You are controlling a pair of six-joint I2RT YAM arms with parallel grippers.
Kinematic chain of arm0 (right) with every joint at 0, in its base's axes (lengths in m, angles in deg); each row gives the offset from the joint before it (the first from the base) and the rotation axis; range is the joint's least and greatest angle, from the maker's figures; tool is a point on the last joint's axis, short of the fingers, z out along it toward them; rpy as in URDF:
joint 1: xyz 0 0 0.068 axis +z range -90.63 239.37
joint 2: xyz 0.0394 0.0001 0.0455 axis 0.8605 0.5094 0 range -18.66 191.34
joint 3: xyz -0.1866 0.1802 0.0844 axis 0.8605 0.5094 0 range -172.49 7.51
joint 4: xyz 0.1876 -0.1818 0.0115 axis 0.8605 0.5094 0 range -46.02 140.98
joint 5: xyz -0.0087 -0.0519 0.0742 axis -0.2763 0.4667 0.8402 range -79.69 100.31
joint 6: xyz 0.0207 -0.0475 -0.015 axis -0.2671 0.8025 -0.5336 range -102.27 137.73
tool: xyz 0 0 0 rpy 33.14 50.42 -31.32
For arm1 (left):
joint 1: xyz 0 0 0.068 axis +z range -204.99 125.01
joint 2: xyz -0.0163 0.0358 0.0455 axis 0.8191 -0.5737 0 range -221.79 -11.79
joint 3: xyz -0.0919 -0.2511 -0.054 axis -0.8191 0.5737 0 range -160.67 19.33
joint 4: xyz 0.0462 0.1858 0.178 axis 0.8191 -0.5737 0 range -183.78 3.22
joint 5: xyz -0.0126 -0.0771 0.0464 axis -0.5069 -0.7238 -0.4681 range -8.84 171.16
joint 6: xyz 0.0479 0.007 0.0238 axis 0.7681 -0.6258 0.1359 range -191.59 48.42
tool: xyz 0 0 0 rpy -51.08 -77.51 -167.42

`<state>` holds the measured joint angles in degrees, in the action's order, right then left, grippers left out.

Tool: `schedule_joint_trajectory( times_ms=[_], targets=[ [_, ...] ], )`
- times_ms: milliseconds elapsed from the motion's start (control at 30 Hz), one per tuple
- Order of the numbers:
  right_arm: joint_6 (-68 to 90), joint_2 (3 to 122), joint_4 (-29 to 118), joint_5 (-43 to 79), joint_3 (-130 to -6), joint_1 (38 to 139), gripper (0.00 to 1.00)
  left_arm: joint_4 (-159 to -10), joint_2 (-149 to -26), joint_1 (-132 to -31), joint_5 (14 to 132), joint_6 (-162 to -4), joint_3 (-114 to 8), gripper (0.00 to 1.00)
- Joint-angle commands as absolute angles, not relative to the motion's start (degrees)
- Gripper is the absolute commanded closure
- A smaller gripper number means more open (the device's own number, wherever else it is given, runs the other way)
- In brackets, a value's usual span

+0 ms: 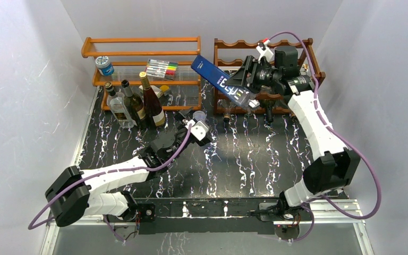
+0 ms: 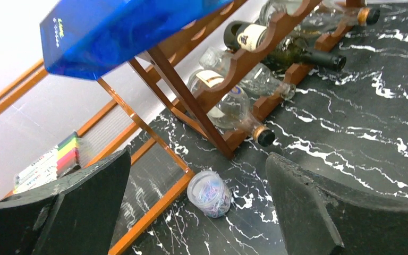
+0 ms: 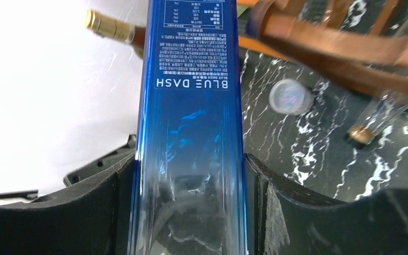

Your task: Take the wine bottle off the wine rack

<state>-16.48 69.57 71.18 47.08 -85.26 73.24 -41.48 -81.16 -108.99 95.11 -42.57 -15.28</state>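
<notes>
And the right gripper [image 1: 243, 81] has it: clamped across the wine bottle [image 1: 220, 78], a tall blue one. In the right wrist view the black fingers [image 3: 98, 210] press against both sides of the glass, with BLUE DASH printed on the label above them. The bottle hangs tilted over the left end of the wine rack [image 1: 232, 44], its base pointing up and away to the left, toward the gap beside the orange shelf [image 1: 138, 53]. From the left wrist camera the blue base sits above the rack's top rail, though whether it touches the wood I cannot tell. Down in the lower cradles lie clear bottles [image 2: 228, 106] and a dark bottle [image 2: 297, 53], necks toward the arms. Over on the other side, the left gripper [image 1: 187, 121] hovers high over the black marbled table [image 1: 244, 159], jaws spread wide with nothing between them. A small clear jar [image 2: 209, 193] of coloured bits sits on the tabletop just ahead of it. Three upright bottles [image 1: 135, 103] stand in front of the orange shelf, and a marker pack [image 1: 162, 68] lies on it.
</notes>
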Motion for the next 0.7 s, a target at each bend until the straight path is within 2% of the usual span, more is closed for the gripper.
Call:
schedule_joint_trajectory(
  times_ms=[0, 200, 300, 500, 667],
  targets=[
    [-15.8, 60.2, 58.5, 51.1, -84.2, 73.1, 1.00, -40.4, -77.0, -108.8, 93.2, -43.5, -17.3, 0.02],
    [-17.8, 57.7, 56.9, 54.9, -79.3, 73.3, 1.00, -48.1, -73.3, -108.9, 92.1, -45.4, -21.1, 0.02],
    [-17.8, 57.2, 58.1, 57.6, -77.8, 73.5, 1.00, -58.1, -69.5, -108.9, 88.1, -50.3, -24.4, 0.02],
    [-13.9, 55.7, 62.2, 60.0, -73.9, 76.2, 1.00, -83.1, -65.6, -108.9, 72.1, -52.4, -31.9, 0.02],
    [-8.8, 57.2, 68.5, 60.2, -72.6, 80.6, 1.00, -94.4, -66.6, -108.9, 68.8, -49.8, -37.1, 0.02]
  ],
)
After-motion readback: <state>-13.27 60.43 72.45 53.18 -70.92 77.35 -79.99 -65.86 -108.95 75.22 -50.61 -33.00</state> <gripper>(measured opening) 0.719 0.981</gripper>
